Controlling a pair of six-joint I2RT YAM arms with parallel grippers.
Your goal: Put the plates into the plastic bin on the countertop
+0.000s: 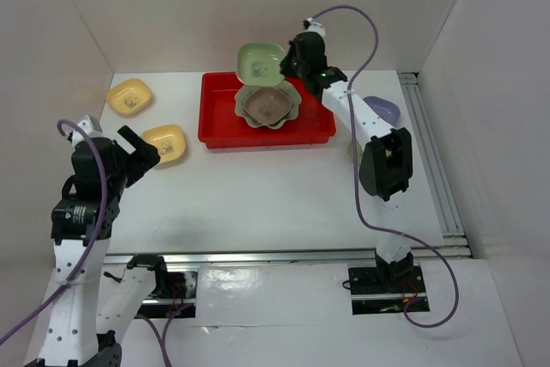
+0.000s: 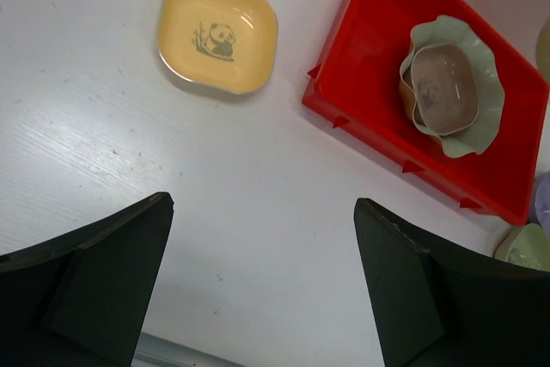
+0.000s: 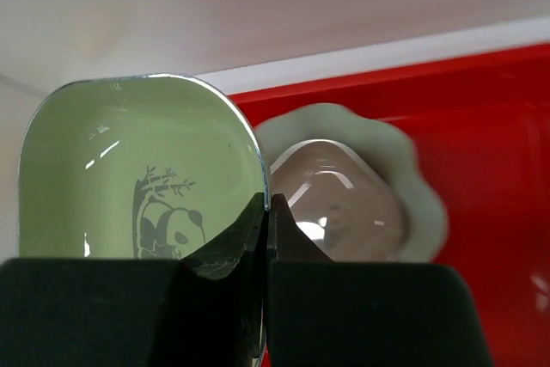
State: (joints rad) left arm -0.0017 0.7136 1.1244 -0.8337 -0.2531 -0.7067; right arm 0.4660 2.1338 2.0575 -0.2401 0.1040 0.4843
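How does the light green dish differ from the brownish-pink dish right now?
The light green dish is pinched at its rim by the shut right gripper, off the surface; the brownish-pink dish lies free. The green one hangs near the red bin's back edge; the pink one sits inside the pale scalloped dish in the bin. Both are small rounded squares.

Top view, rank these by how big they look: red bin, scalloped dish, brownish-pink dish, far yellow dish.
1. red bin
2. scalloped dish
3. far yellow dish and brownish-pink dish: they look about alike, so I won't rank them.
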